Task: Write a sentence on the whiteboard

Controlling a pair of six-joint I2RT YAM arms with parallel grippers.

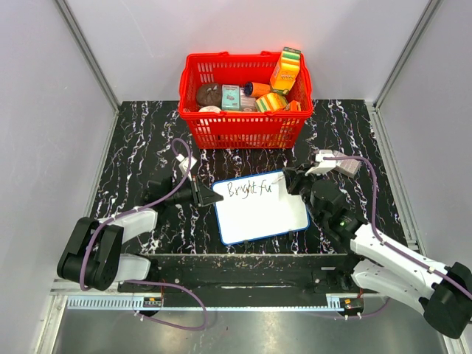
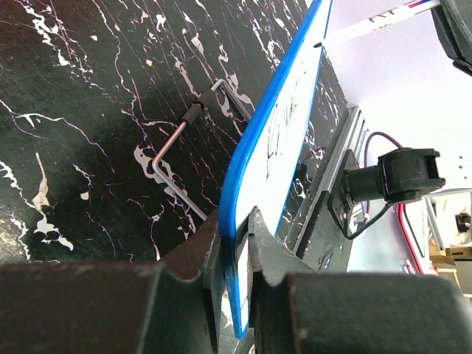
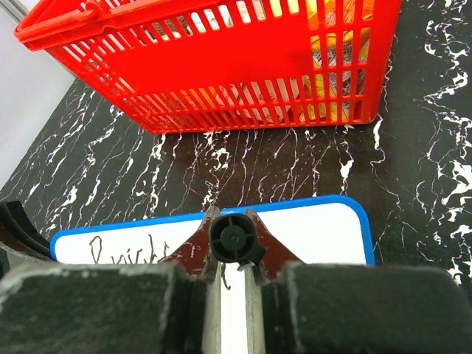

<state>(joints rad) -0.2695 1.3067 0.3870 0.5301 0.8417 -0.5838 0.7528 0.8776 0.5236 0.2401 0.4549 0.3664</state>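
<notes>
The whiteboard (image 1: 262, 217) with a blue rim is held up off the black marble table, tilted slightly. The sentence (image 1: 249, 189) on its top edge reads "Bright fu" in thin black lettering. My left gripper (image 1: 209, 195) is shut on the board's left edge; the left wrist view shows the blue rim (image 2: 247, 158) pinched between the jaws (image 2: 237, 225). My right gripper (image 1: 295, 182) is shut on a black-ended marker (image 3: 233, 238), held over the board's upper right part just after the last letter. The marker's white barrel and tip also show in the left wrist view (image 2: 365, 26). Part of the lettering (image 3: 122, 249) shows in the right wrist view.
A red plastic basket (image 1: 243, 125) with several grocery packs stands just behind the board. A bent metal wire (image 2: 177, 140) lies on the table under the board's far side. Grey walls close in the left, right and back. A metal rail (image 1: 236, 302) runs along the front edge.
</notes>
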